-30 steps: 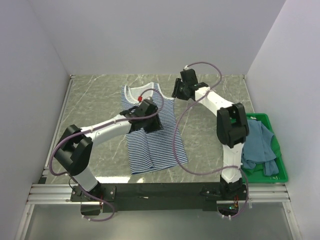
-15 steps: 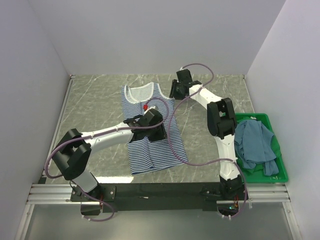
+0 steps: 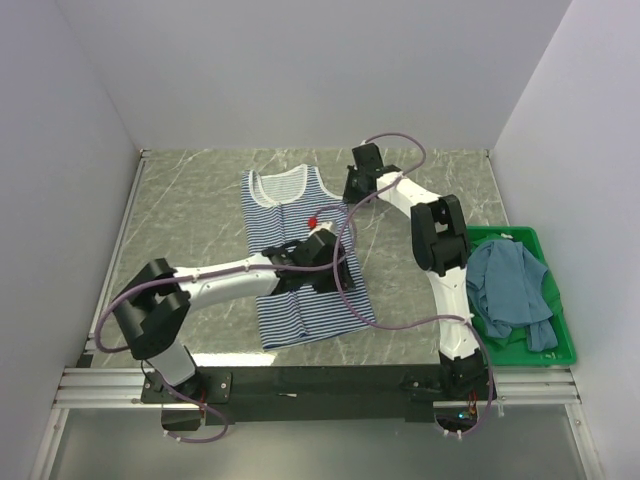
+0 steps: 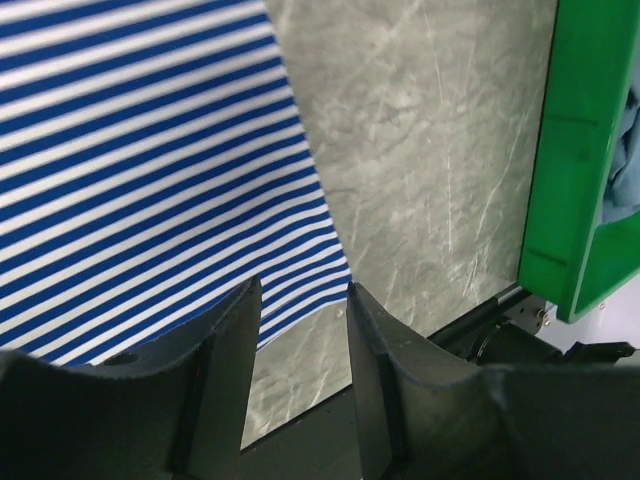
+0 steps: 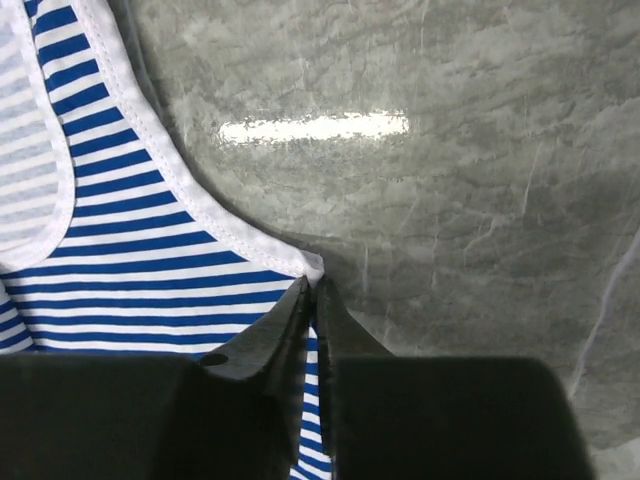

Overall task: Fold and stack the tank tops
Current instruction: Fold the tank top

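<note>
- Striped tank top [image 3: 300, 305]: flat on the marbled table [image 3: 190, 210], neck toward the far wall.
- Teal tank top [image 3: 508, 285]: crumpled in the green crate [image 3: 562, 352], at the right.
- My left claw [image 4: 300, 300]: spread, above the striped top's right side, short of the hem corner.
- My right claw [image 5: 312, 292]: pressed together, pinching the striped tank top at its white-trimmed armhole corner.

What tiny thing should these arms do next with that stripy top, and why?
Probably lower the left pincer and close it on the hem corner of the striped tank top. Its jaws stand open just short of that corner, while the right pincer looks pinched on the same side's armhole edge; both grips would allow a fold.
</note>
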